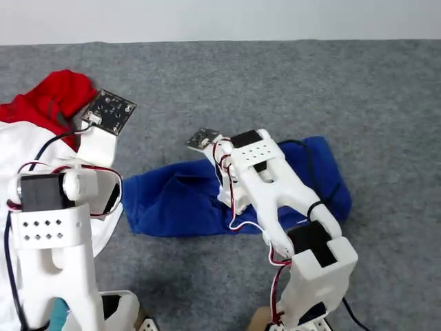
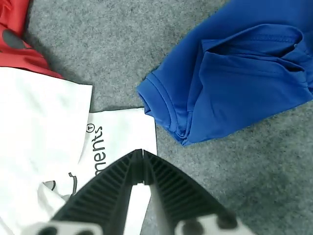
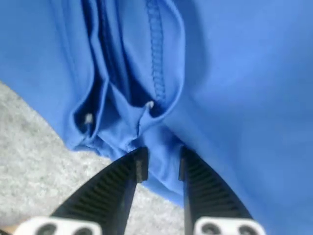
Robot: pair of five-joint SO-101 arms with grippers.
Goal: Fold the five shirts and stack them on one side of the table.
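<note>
Two tools of mine hang over the grey felt-like surface [image 1: 289, 83]. My left tool [image 2: 143, 153] has its ribbed black fingers pressed together tip to tip, with nothing between them. It hovers above the flat white cotton shirt with dark lettering [image 2: 44, 122], near that shirt's edge. My right tool [image 3: 161, 165] has its fingers a little apart at the edge of the rumpled royal-blue knit shirt [image 3: 234, 73]. Blue cloth shows in the gap, but I cannot tell whether the fingers touch it. Just past those tips the blue shirt bunches into deep folds with a stitched seam running through them.

From above, the blue shirt lies in a loose, wide band across the middle of the surface, under my right arm and partly folded over itself. The white shirt lies on my left side, under my left arm, just beside the blue shirt with their edges touching at one corner. Farthest off, a crumpled bright-red cloth shirt [image 1: 58, 93] rests at the far left, touching the white shirt's far edge.
</note>
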